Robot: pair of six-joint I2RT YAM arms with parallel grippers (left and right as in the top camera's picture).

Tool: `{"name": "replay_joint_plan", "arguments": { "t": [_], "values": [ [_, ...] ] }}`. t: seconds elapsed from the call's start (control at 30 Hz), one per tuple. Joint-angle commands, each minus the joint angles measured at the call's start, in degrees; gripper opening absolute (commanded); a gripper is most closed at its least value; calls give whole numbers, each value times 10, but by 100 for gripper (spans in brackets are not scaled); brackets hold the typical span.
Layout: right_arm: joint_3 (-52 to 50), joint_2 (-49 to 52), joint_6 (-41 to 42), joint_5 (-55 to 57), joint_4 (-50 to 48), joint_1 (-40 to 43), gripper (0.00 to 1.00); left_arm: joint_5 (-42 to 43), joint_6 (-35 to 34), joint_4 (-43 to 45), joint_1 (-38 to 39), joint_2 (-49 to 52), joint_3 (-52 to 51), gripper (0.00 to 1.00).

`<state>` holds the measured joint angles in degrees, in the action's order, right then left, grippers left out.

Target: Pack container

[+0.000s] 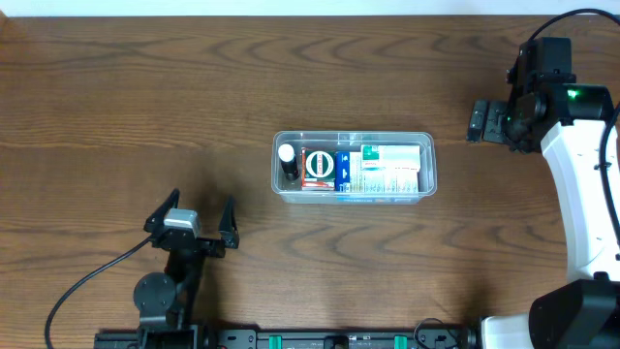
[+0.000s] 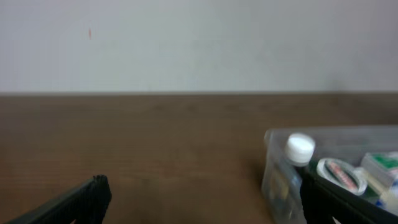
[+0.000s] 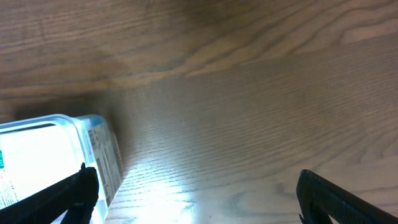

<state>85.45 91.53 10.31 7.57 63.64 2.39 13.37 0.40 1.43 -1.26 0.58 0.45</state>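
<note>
Container (image 1: 351, 135), long axis left–right on the counter (image 1: 145, 97), lies between the hands. The right hand (image 1: 478, 121), fingers apart, is farther away than the left hand (image 1: 201, 206), likewise spread and empty.

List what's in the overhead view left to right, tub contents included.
left gripper → white-capped bottle → red pack → white-and-green box → right gripper. The middle three sit inside the clear container.
</note>
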Motion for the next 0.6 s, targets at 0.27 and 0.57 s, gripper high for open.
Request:
{"name": "replay_joint_plan", "arguments": {
  "t": [0.27,0.57],
  "values": [
    [9,-12,10,8,1,3,99,-14,19,-44,-4,-4,-2,98],
    [9,-12,10,8,1,3,99,-14,19,-44,-4,-3,-2,98]
  ]
}}
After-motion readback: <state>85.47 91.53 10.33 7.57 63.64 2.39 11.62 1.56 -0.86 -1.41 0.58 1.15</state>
